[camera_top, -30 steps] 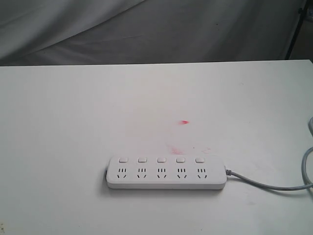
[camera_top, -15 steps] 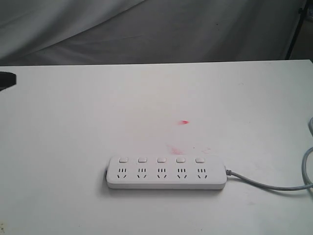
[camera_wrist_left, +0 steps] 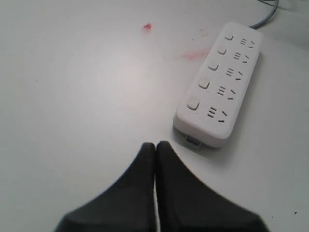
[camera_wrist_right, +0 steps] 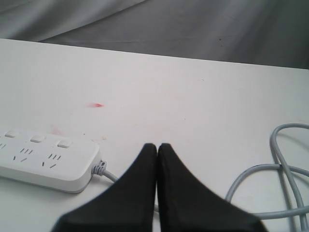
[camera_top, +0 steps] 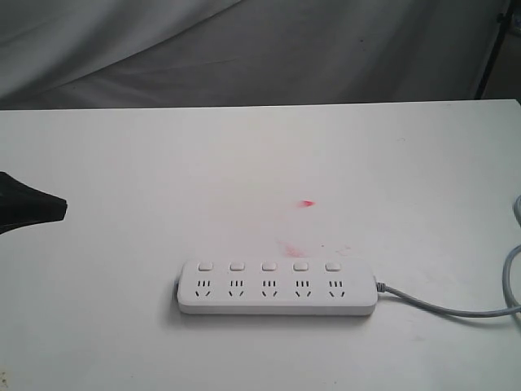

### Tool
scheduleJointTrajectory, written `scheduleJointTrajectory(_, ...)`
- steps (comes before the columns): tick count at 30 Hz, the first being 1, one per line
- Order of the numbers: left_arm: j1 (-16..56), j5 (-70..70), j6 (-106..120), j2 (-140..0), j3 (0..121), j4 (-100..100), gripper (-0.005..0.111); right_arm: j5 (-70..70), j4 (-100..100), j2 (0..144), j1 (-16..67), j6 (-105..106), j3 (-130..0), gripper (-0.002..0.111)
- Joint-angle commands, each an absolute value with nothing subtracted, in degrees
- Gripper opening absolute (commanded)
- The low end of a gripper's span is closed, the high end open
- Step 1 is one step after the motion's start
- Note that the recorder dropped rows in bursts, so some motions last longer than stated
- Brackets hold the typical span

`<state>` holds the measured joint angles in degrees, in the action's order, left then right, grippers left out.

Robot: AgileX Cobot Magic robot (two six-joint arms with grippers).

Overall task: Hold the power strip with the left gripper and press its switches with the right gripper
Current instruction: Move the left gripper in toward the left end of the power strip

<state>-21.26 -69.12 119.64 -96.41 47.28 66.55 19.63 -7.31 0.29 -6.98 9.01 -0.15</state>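
Note:
The white power strip (camera_top: 277, 287) lies flat near the table's front, its grey cord (camera_top: 456, 309) trailing off to the right. Five square switches (camera_top: 268, 266) run in a row above the sockets. My left gripper (camera_top: 59, 209) pokes in from the left edge, well away from the strip, fingers shut on nothing. In the left wrist view that gripper (camera_wrist_left: 155, 144) sits short of the strip's rounded end (camera_wrist_left: 203, 130). In the right wrist view my right gripper (camera_wrist_right: 157, 145) is shut and empty, beside the strip's cord end (camera_wrist_right: 72, 169). It is out of the exterior view.
A red mark (camera_top: 307, 203) and a faint red smear (camera_top: 293, 247) stain the white table (camera_top: 163, 163) behind the strip. The cord loops (camera_wrist_right: 285, 169) on the right side. Grey cloth (camera_top: 260, 49) hangs behind the table's far edge.
My left gripper has come into the exterior view from the left edge, lower and further right than half a second ago. The power strip has not moved.

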Motion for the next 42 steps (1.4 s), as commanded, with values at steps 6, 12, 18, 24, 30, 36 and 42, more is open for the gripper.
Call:
scheduleJointTrajectory(6, -21.1, -70.0, 120.0, -96.3, 47.3, 68.1, 0.001, 19.6, -7.4, 0.0, -7.4, 9.1, 0.0, 0.0)
scheduleJointTrajectory(12, -19.4, -70.0, 120.0, -96.3, 49.3, 64.4, 0.001, 19.6, -7.4, 0.0, -7.4, 9.1, 0.0, 0.0)
scheduleJointTrajectory(18, -11.7, -70.0, 120.0, -96.3, 52.6, 55.9, 0.001, 19.6, -7.4, 0.0, -7.4, 9.1, 0.0, 0.0)
scheduleJointTrajectory(24, -4.0, -61.2, 120.0, -96.3, 52.7, 54.0, 0.001, 19.6, -7.4, 0.0, -7.4, 9.1, 0.0, 0.0)
scheduleJointTrajectory(30, 0.5, -60.1, 120.0, -96.3, 52.7, 53.7, 0.001, 19.6, -7.4, 0.0, -7.4, 9.1, 0.0, 0.0)
scheduleJointTrajectory(36, 0.6, -60.2, 120.0, -96.3, 52.7, 56.6, 0.011, 19.6, -7.4, 0.0, -7.4, 9.1, 0.0, 0.0)
scheduleJointTrajectory(42, 0.6, -59.8, 120.0, -96.3, 52.7, 59.4, 0.064, 19.6, -7.4, 0.0, -7.4, 9.1, 0.0, 0.0)
